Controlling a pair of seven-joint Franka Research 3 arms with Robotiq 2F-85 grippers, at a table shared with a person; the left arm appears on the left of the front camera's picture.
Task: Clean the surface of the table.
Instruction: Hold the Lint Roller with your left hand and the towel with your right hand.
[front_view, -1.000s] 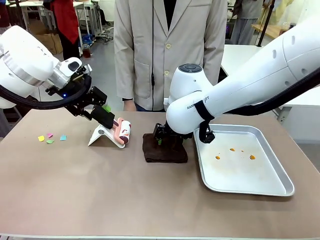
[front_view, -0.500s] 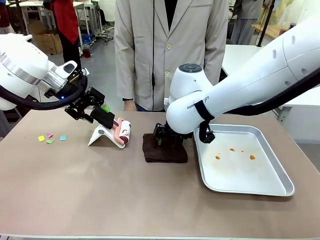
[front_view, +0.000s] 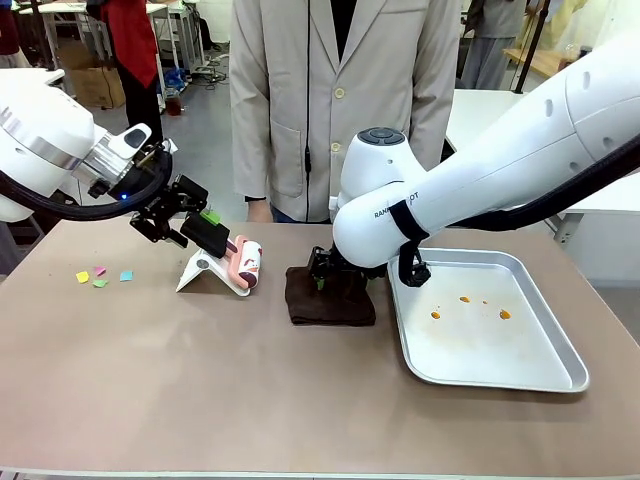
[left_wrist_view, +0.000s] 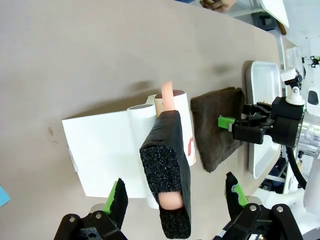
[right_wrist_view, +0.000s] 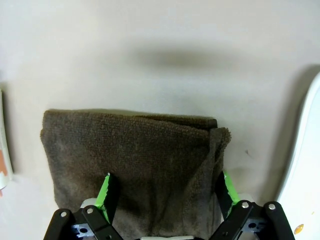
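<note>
The brown table (front_view: 150, 380) spans the front view from edge to edge, with a person (front_view: 340, 100) standing behind its far edge. Near the far edge, left of the middle, a lint roller (front_view: 248, 262) leans on a white stand (front_view: 198, 271). The left claw (front_view: 205, 228) is spread wide around the roller's black foam handle (left_wrist_view: 167, 165); the wrist view shows a gap between each green pad and the foam. Since a second ago, the left arm's wrist has turned a little, and the claw has stayed almost in place. The roller and stand lie as they did. At the middle of the table, the right claw (front_view: 322, 272) is also spread, its fingers (right_wrist_view: 107, 192) resting on a folded dark brown cloth (front_view: 330, 300); arm and cloth have not moved. A metal tray (front_view: 480, 350) with orange spots (front_view: 465, 299) sits toward the right edge. Small coloured paper scraps (front_view: 100, 277) lie near the left edge.
</note>
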